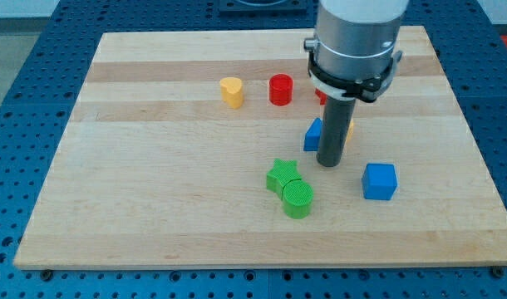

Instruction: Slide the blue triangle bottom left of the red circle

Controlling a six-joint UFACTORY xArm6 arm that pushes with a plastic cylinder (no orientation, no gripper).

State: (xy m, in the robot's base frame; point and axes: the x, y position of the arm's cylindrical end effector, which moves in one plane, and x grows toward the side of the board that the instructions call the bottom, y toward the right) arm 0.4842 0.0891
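The blue triangle (312,134) lies near the board's middle right, partly hidden behind my rod. My tip (329,164) rests on the board just to the triangle's lower right, touching or nearly touching it. The red circle (280,89) stands up and to the left of the triangle, toward the view's top. A yellow block (350,129) peeks out on the rod's right side, and a red block (321,97) shows just under the arm's collar; their shapes are hidden.
A yellow heart (231,91) stands left of the red circle. A green star (282,175) and a green circle (297,199) touch below the triangle. A blue cube (379,181) sits at the lower right. The wooden board (154,183) ends on a blue perforated table.
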